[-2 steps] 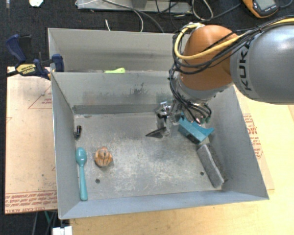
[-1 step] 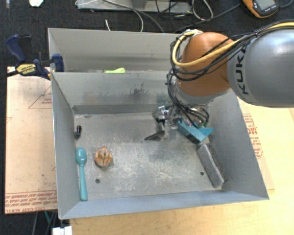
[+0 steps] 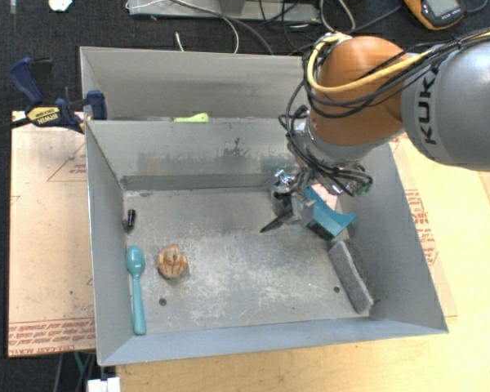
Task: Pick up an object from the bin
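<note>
Along the left wall of the grey metal bin (image 3: 245,288) we saw a small black cylinder (image 3: 130,218), too small for us to name any closer. Just below it lay a teal plastic spoon (image 3: 135,294), bowl toward the back and handle toward the front wall. Just beside the spoon's bowl, apart from it, sat a brown, ridged lump (image 3: 172,262) that looked like a walnut shell, though we could not be sure. On the back ledge lay a yellow-green scrap (image 3: 190,118), its shape hard to read. Right of the middle, the gripper (image 3: 278,215) hung low over bare floor, its dark tip slanting down and to the left; we could not tell whether the pincer was released or clenched, and we saw nothing in it. Just to its right lay a light-blue piece (image 3: 333,219), the nearest thing to it, its upper part hidden under the wrist and cables. From there a long grey bar (image 3: 351,278) ran toward the front right corner. Above, the orange cover (image 3: 359,76) hid the back right corner of the bin.
</note>
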You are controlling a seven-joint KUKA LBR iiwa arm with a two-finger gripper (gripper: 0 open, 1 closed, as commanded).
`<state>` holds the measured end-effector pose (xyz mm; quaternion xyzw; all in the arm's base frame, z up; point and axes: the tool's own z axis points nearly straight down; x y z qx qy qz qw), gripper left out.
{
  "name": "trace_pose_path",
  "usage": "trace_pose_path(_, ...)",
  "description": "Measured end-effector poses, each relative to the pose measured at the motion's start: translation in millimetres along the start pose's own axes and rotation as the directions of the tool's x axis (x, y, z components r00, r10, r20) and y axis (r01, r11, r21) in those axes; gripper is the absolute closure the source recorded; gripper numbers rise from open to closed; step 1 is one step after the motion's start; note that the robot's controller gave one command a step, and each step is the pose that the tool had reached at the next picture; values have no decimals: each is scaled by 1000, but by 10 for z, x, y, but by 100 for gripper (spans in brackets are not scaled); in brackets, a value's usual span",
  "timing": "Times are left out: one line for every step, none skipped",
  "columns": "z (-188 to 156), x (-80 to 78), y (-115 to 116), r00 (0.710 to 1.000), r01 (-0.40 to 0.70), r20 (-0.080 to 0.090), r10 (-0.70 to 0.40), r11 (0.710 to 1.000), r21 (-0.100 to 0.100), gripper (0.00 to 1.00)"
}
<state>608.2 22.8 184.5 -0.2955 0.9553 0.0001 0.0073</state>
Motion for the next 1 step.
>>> trace_pose_path(-362,3,15,999,-42,-3,42,999,-1,100)
